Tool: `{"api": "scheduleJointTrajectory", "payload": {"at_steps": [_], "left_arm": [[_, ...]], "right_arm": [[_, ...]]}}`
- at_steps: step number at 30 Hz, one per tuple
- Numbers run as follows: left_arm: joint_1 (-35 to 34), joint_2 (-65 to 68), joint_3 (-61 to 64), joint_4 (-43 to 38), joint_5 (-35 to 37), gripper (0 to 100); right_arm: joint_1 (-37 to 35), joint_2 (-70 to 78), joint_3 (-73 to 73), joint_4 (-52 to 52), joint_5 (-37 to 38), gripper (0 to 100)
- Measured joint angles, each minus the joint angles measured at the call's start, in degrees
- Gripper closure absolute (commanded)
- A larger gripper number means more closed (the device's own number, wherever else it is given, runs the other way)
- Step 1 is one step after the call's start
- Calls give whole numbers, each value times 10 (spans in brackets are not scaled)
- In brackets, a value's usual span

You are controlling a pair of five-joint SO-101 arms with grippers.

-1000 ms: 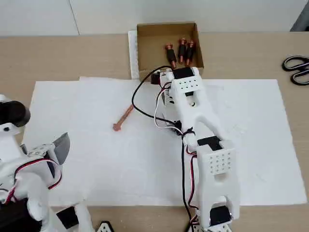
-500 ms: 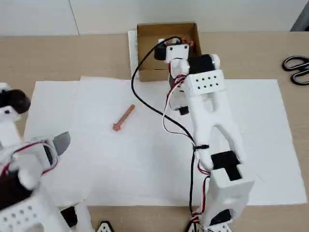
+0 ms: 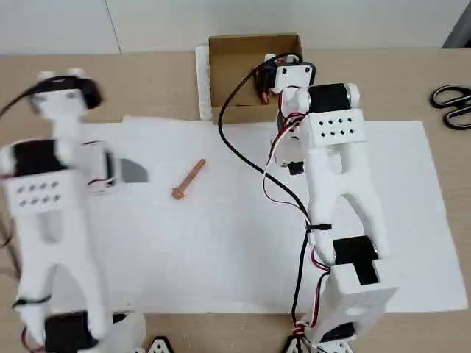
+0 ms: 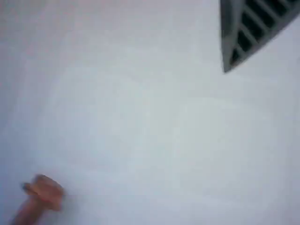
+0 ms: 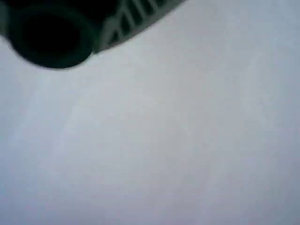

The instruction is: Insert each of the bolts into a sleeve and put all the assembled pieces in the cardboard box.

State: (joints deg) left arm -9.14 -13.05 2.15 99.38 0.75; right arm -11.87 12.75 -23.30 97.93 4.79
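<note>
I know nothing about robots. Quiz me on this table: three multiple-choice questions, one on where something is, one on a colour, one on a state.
1. Where is the loose bolt? A in the cardboard box; B on the white paper; C beside the scissors.
2. Its colour? A copper; B blue; C green.
3. Its state? A standing upright; B lying bare, no sleeve; C wrapped in cable.
Answers: B, it rests on the paper; A, its whole shaft looks copper; B, it lies flat with nothing around it.

White plastic arms (image 3: 335,184) with black motors (image 3: 330,95), perforated plates, red-and-black cables (image 3: 243,158)
</note>
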Motion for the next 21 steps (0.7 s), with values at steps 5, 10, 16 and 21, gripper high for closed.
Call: {"api": "scheduleJointTrajectory", "payload": {"at_steps": [5,10,16,21], "left_arm": [[97,76,-47,0,-143,670],[113,158,-87,-5,-193,670],[114,282,-157,-26,-196,670],[116,382,-260,-28,-200,670]], "right_arm": [[8,0,0,0,0,995],[46,0,0,0,0,995],[62,0,0,0,0,995],[62,0,0,0,0,994]]}}
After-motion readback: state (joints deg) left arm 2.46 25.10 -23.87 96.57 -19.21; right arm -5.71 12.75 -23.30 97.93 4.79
